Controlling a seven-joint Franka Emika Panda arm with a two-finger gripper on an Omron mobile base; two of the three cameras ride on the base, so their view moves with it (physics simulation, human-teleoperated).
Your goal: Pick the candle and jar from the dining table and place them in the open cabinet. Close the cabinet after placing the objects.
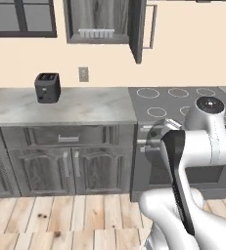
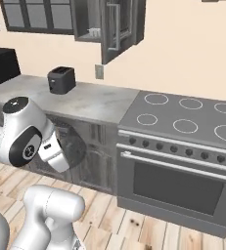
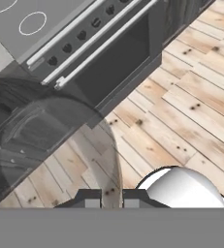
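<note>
The jar (image 3: pixel 45 140) is hard to make out: it shows as a frosted, see-through grey round right in front of the hand camera, with the lower cupboards and floor visible through it, and its left part runs off the picture edge. From the base views it is a faint grey disc (image 1: pixel 157 133) (image 2: pixel 71 144) at the end of the arm, off the table and level with the lower cupboard fronts; most of the hand there is hidden behind the arm's own links. The hand (image 3: pixel 112 198) has its two dark finger tips (image 3: pixel 91 198) set on either side of the jar's edge, clamped on it. The cabinet (image 1: pixel 104 19) (image 2: pixel 92 19) hangs on the wall above the table's right end, its door (image 1: pixel 137 30) (image 2: pixel 117 27) swung open, its top cut off; a clear ridged tray (image 1: pixel 96 33) sits on the inner shelf. Below, a marble table (image 1: pixel 85 105) (image 2: pixel 95 102) carries a dark toaster (image 1: pixel 47 88) (image 2: pixel 61 79) near its back edge, to the left of a wall outlet (image 1: pixel 83 74). A stove (image 1: pixel 183 100) (image 2: pixel 183 117) (image 3: pixel 16 22) adjoins its right edge. The floor (image 1: pixel 60 215) is pale planks. The arm is folded, elbow high, forearm angled down towards the stove front.
</note>
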